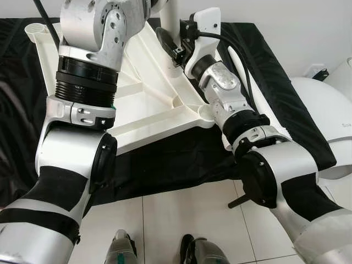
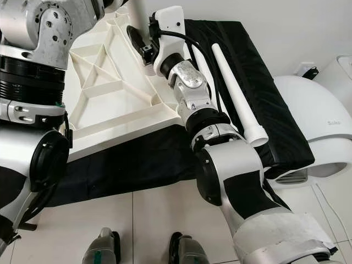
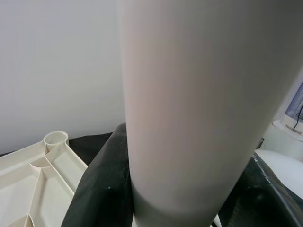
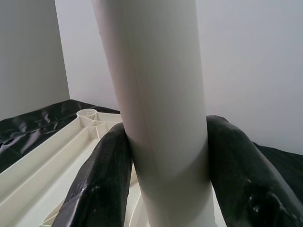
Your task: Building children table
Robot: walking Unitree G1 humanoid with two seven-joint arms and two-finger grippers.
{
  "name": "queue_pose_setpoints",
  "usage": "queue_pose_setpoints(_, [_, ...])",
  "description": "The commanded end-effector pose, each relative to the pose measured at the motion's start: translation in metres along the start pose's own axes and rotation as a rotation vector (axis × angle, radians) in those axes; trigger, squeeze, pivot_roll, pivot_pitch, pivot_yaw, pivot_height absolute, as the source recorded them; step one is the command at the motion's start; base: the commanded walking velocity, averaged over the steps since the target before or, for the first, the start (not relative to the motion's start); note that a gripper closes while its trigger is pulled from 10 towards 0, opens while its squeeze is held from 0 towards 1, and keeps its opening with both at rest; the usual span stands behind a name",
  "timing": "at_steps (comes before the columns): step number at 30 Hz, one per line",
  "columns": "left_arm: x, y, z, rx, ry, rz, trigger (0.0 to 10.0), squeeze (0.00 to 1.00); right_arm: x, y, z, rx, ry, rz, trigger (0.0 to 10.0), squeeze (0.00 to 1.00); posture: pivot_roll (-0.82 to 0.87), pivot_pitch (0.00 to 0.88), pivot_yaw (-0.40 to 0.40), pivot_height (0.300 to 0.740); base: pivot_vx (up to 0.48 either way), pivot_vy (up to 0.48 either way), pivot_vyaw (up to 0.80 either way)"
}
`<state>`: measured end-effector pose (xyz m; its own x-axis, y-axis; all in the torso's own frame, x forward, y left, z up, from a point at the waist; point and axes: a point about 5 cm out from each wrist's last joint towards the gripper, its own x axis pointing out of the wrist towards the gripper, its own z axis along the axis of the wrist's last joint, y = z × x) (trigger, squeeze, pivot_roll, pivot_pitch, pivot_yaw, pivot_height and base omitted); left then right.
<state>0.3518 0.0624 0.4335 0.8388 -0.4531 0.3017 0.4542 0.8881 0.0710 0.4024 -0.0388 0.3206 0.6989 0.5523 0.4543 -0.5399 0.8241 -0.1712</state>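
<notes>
Closest to the head camera, the robot's two feet stand on pale floor tiles, just short of the black sheet that carries everything else. Both silver arms rise from the lower corners and block much of the scene: the left arm covers the near left part of the tabletop, the right arm crosses its near right corner. Right of the sheet sits a rounded white appliance against the wall.

On the sheet lies the white plastic tabletop, underside up, its ribs forming triangular cells, with round sockets at the corners; one socket shows at the far left corner. A loose white leg, a long tapering tube with a wider collar at its near end, lies on the sheet just right of the tabletop, beside the right forearm.

An upright leg, smooth and off-white, is held in the air over the right edge of the tabletop. The right gripper is clamped on it, one black finger pressed to each side of the tube. The left gripper grips the same upright leg, its dark fingers hugging the tube on both sides.
</notes>
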Motion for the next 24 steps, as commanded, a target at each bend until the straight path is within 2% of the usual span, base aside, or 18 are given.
queue_pose_setpoints(1, [-0.002, -0.013, 0.008, 0.018, -0.037, -0.187, 10.0, 0.00, -0.005, -0.016, -0.002, 0.073, 0.015, -0.095, 0.0, 0.00, 0.13, 0.151, -0.067, 0.740, 0.000, 0.000, 0.00])
queue_pose_setpoints(2, [-0.002, -0.013, 0.008, 0.018, -0.037, -0.187, 10.0, 0.00, -0.005, -0.016, -0.002, 0.073, 0.015, -0.095, 0.0, 0.00, 0.13, 0.151, -0.067, 0.740, 0.000, 0.000, 0.00])
queue_pose_setpoints(3, [-0.002, -0.013, 0.009, 0.002, -0.043, -0.198, 10.0, 0.92, -0.005, -0.017, -0.003, 0.096, 0.018, -0.106, 0.0, 0.00, 0.13, 0.152, -0.066, 0.740, 0.000, 0.000, 0.00])
queue_pose_setpoints(4, [-0.002, -0.013, 0.009, 0.002, -0.043, -0.198, 10.0, 0.92, -0.005, -0.017, -0.003, 0.096, 0.018, -0.106, 0.0, 0.00, 0.13, 0.152, -0.066, 0.740, 0.000, 0.000, 0.00])
queue_pose_setpoints(5, [-0.002, -0.013, 0.009, -0.016, -0.046, -0.205, 10.0, 1.00, -0.005, -0.019, -0.003, 0.095, 0.021, -0.119, 0.0, 0.00, 0.13, 0.152, -0.064, 0.740, 0.000, 0.000, 0.00])
queue_pose_setpoints(7, [-0.002, -0.013, 0.010, -0.029, -0.048, -0.208, 10.0, 1.00, -0.006, -0.020, -0.003, 0.093, 0.023, -0.127, 0.0, 0.00, 0.13, 0.152, -0.064, 0.740, 0.000, 0.000, 0.00])
queue_pose_setpoints(9, [-0.002, -0.011, 0.011, -0.079, -0.052, -0.228, 10.0, 1.00, -0.006, -0.022, -0.004, 0.102, 0.031, -0.152, 0.0, 0.00, 0.13, 0.156, -0.060, 0.740, 0.000, 0.000, 0.00])
queue_pose_setpoints(15, [-0.001, -0.008, 0.007, -0.073, -0.025, -0.239, 10.0, 1.00, -0.007, -0.026, -0.005, 0.128, 0.037, -0.205, 0.0, 0.00, 0.13, 0.166, -0.053, 0.740, 0.000, 0.000, 0.00])
queue_pose_setpoints(16, [-0.002, -0.004, 0.006, -0.079, -0.025, -0.239, 10.0, 0.00, -0.009, -0.029, -0.005, 0.133, 0.036, -0.218, 0.0, 0.00, 0.13, 0.170, -0.055, 0.740, 0.000, 0.000, 0.00])
queue_pose_setpoints(17, [-0.002, -0.004, 0.006, -0.079, -0.025, -0.239, 10.0, 0.00, -0.009, -0.029, -0.005, 0.133, 0.036, -0.218, 0.0, 0.00, 0.13, 0.170, -0.055, 0.740, 0.000, 0.000, 0.00])
queue_pose_setpoints(19, [-0.005, 0.009, 0.002, -0.092, -0.027, -0.216, 10.0, 0.00, -0.013, -0.035, -0.007, 0.153, 0.036, -0.240, 0.0, 0.00, 0.13, 0.172, -0.060, 0.740, 0.000, 0.000, 0.00])
queue_pose_setpoints(22, [-0.006, 0.014, 0.001, -0.099, -0.026, -0.206, 10.0, 0.00, -0.014, -0.037, -0.007, 0.161, 0.035, -0.247, 0.0, 0.00, 0.13, 0.172, -0.060, 0.740, 0.000, 0.000, 0.00])
queue_pose_setpoints(24, [-0.011, 0.033, -0.009, -0.103, -0.017, -0.142, 10.0, 0.00, -0.019, -0.043, -0.009, 0.157, 0.029, -0.256, 0.0, 0.00, 0.13, 0.172, -0.065, 0.740, 0.000, 0.000, 0.00])
